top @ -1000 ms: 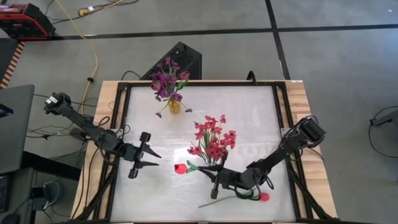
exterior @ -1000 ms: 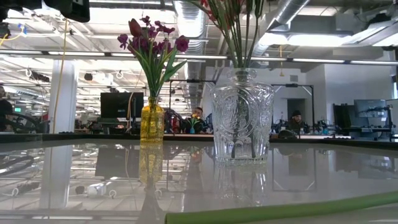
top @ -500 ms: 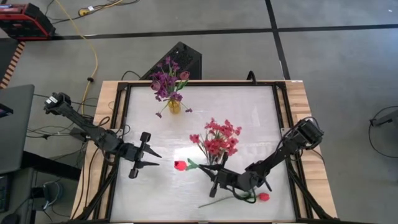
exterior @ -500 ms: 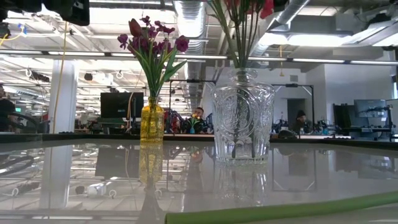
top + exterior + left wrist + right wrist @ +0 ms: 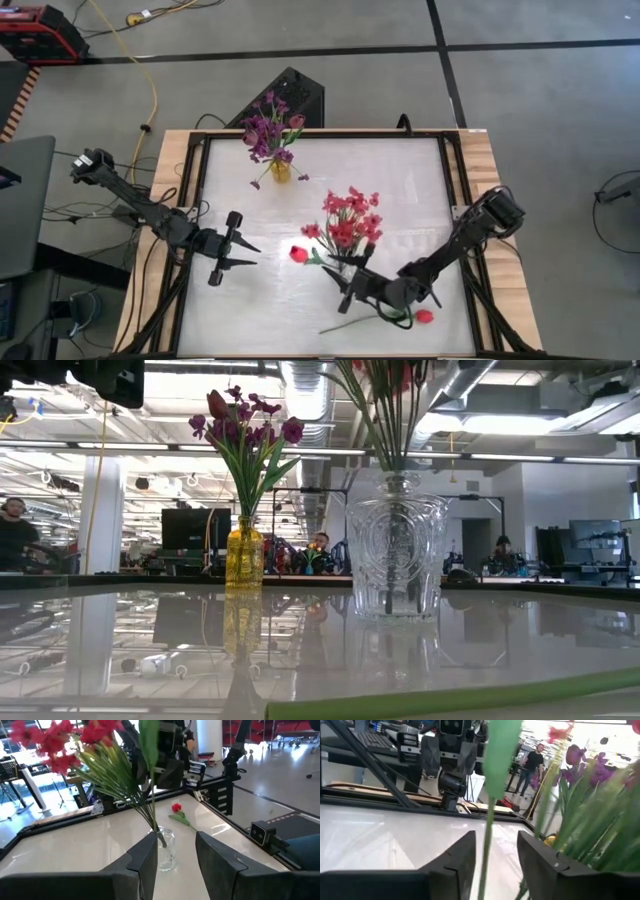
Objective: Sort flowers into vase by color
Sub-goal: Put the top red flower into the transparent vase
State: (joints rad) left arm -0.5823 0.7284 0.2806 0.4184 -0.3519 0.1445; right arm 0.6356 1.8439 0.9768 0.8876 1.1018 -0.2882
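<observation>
The red tulip now leans at the clear vase with the red flowers, mid-worktop. The right claw, just beside the vase, has spread and let its stem go. Another red tulip awaits sorting. The left claw waits spread nearby.

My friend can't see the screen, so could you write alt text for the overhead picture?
Seen from above, a clear vase of red flowers stands mid-table, with the right tool open just beside it. A yellow vase of purple flowers stands at the far side, a loose red tulip lies near the right arm, and the left tool waits open.
</observation>
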